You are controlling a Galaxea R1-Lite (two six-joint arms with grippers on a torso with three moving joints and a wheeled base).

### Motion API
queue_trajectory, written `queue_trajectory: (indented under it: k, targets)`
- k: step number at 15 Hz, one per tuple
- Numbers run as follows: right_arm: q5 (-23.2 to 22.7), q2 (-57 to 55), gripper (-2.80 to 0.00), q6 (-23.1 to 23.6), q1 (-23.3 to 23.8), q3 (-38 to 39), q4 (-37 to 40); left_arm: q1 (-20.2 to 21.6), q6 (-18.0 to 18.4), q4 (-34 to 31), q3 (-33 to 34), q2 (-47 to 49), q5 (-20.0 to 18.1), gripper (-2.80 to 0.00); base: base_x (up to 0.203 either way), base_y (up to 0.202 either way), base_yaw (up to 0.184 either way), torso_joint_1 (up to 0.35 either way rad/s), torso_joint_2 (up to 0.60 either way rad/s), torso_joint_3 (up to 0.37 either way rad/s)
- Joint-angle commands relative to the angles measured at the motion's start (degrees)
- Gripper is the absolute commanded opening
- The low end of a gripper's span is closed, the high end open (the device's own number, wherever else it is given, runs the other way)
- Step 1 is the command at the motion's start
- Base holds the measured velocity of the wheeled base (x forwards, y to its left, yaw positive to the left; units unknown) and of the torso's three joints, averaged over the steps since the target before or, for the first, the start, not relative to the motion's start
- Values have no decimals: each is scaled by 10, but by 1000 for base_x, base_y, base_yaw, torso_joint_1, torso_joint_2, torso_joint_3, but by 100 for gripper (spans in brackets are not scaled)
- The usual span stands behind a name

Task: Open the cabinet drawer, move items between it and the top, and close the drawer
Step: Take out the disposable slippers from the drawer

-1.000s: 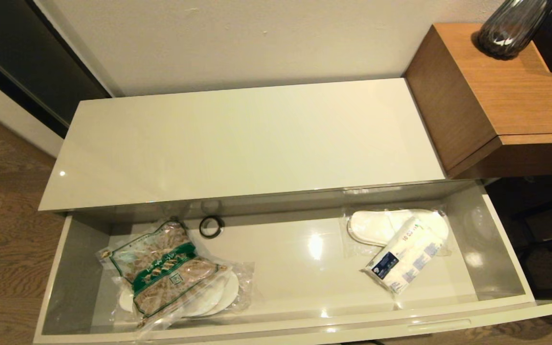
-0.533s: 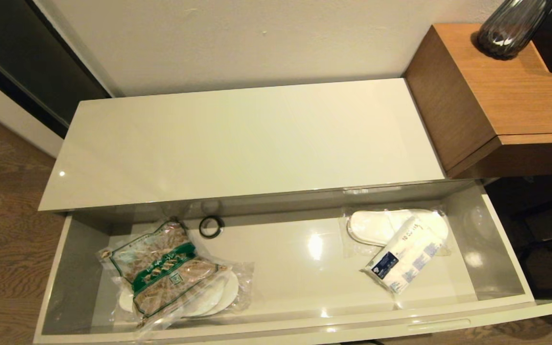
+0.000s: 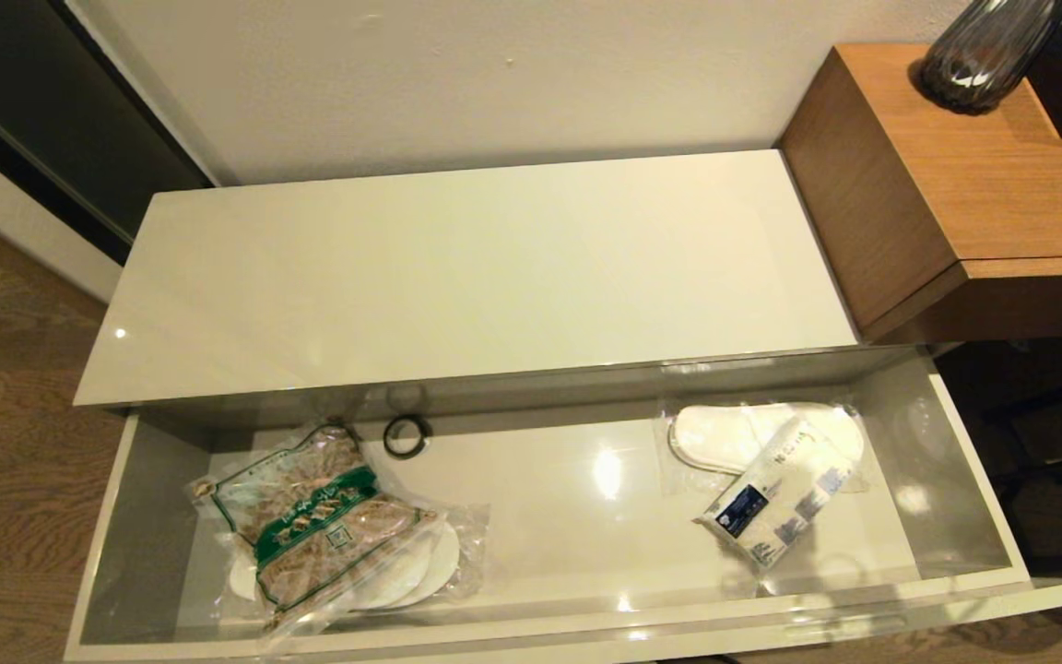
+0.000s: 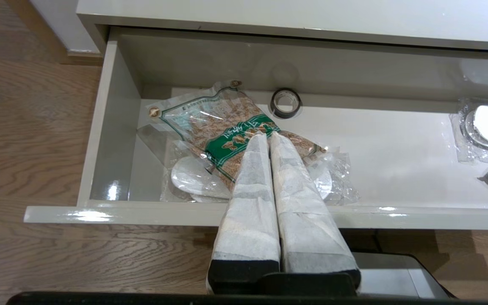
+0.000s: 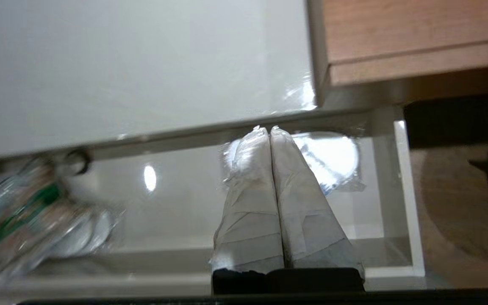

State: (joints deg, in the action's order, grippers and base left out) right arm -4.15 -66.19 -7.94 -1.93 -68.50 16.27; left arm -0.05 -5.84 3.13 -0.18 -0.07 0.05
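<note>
Standing fully pulled out below the cabinet top (image 3: 457,277), the drawer (image 3: 973,516) shows the opening step as done, and the item transfer looks to be the step in hand, not yet begun. The top carries nothing in the head view. In the drawer's left half lies the food bag (image 3: 314,521), clear plastic with a green-and-white label, resting partly over a wrapped pair of white slippers (image 3: 425,572). In the right half a second wrapped pair of slippers (image 3: 725,433) lies toward the back, with a tissue pack (image 3: 775,503) leaning across its near edge. A small black ring (image 3: 405,435) sits against the rear wall, just beside the food bag. Neither arm appears in the head view. The left gripper (image 4: 267,134) hangs in front of the drawer, aimed at the food bag, fingers pressed together and holding nothing. The right gripper (image 5: 265,129) is aimed toward the right-hand slippers, likewise closed and empty. In my judgement, the next move calls for one gripper to spread its fingers, descend into the drawer and pinch a wrapper. The slack plastic may slip or drag the item beneath.
</note>
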Motion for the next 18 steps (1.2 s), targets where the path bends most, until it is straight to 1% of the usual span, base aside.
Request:
queue_trajectory:
  k: [1,2,3,4,6,8,9,10,12,13,14,16,17,18]
  targets:
    - [74,-194,-280,-17,-39,-101,50,0,0,0,0,1,0,-280,0,0,0,0,0,0]
    - [96,-208,-280,-37,-78,-113,86,0,0,0,0,1,0,-280,0,0,0,0,0,0]
    - [112,-230,-280,-61,-107,-123,108,0,0,0,0,1,0,-280,0,0,0,0,0,0]
    - [130,-260,-280,-81,-127,-130,118,0,0,0,0,2,0,-280,0,0,0,0,0,0]
    - [149,-308,-280,-98,-150,-157,139,0,-4,0,0,1,1,-280,0,0,0,0,0,0]
    - [150,-340,-280,-109,-166,-205,199,0,-5,0,0,1,0,-280,0,0,0,0,0,0]
    - [149,-352,-280,-118,-170,-220,244,0,-5,0,0,1,0,-280,0,0,0,0,0,0]
    - [144,-363,-280,-147,-171,-225,258,0,-5,0,0,1,0,-280,0,0,0,0,0,0]
    - [140,-366,-280,-230,-178,-225,269,0,-5,0,0,1,0,-280,0,0,0,0,0,0]
    - [140,-357,-280,-257,-198,-226,288,0,-5,0,0,1,1,-280,0,0,0,0,0,0]
    - [139,-341,-280,-279,-211,-226,324,0,-5,0,0,1,0,-280,0,0,0,0,0,0]
    - [138,-327,-280,-365,-237,-212,383,0,-5,0,0,1,1,-280,0,0,0,0,0,0]
    - [137,-326,-280,-404,-241,-202,410,0,-5,0,0,1,0,-280,0,0,0,0,0,0]
    - [136,-328,-280,-418,-242,-192,438,0,-5,0,0,1,1,-280,0,0,0,0,0,0]
